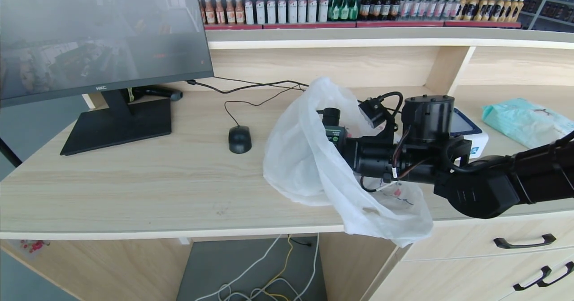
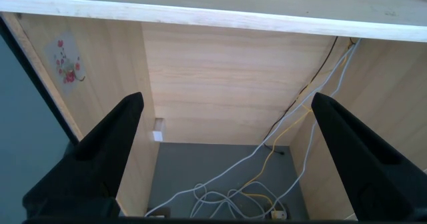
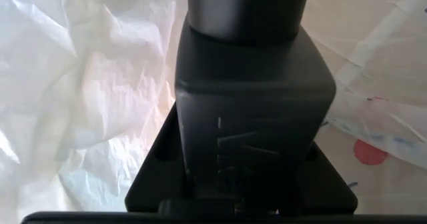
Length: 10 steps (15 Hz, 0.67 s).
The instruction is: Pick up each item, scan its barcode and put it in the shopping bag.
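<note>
Bottle (image 3: 253,97), dark, is pinched by the right end effector (image 1: 344,147), surrounded by the shopping bag (image 1: 305,157); the left end effector (image 2: 228,104) is held spread, desk (image 2: 200,4) edge ahead.

Head view: high, facing forward and down across the counter (image 1: 134,189), mid-range. Left wrist view: in front of and above the counter's near edge, facing into the recess (image 2: 220,84); shares floor cables (image 2: 268,151) with head view. Right wrist view: inside the shopping bag (image 3: 80,84), hard against a dark bottle (image 3: 253,97); shares both with head view.
</note>
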### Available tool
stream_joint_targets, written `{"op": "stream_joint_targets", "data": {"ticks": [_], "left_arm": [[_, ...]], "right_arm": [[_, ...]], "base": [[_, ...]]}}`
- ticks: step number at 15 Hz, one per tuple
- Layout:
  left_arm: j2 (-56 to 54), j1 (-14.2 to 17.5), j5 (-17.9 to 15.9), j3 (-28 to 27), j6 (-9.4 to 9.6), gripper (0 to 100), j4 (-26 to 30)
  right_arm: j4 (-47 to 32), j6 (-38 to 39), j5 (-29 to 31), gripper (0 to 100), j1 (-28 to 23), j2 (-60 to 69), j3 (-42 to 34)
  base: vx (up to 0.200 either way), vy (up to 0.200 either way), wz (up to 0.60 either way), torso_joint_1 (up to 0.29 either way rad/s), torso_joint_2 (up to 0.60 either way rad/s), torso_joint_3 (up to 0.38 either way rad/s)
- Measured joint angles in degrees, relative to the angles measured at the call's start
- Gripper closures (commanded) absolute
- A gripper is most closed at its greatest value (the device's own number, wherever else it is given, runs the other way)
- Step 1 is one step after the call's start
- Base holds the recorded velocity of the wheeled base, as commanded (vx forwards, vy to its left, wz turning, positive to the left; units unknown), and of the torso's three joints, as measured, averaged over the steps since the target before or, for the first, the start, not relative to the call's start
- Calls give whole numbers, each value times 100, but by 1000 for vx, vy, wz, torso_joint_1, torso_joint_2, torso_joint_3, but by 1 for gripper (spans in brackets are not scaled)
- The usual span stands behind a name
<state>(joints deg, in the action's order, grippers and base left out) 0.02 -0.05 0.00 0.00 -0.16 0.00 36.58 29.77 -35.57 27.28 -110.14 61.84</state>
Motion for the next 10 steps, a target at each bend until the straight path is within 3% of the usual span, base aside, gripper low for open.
{"op": "stream_joint_targets", "data": {"ticks": [6, 7, 10], "left_arm": [[0, 0, 0, 0, 2, 0, 0], [0, 0, -2, 0, 0, 0, 0], [0, 0, 0, 0, 0, 0, 0]], "right_arm": [[-2, -130, 44, 100, 11, -72, -29], [-5, -126, 44, 0, 6, -74, -27], [-29, -126, 57, 0, -30, -74, -24]], "base": [[0, 0, 0, 0, 0, 0], [0, 0, 0, 0, 0, 0], [0, 0, 0, 0, 0, 0]]}}
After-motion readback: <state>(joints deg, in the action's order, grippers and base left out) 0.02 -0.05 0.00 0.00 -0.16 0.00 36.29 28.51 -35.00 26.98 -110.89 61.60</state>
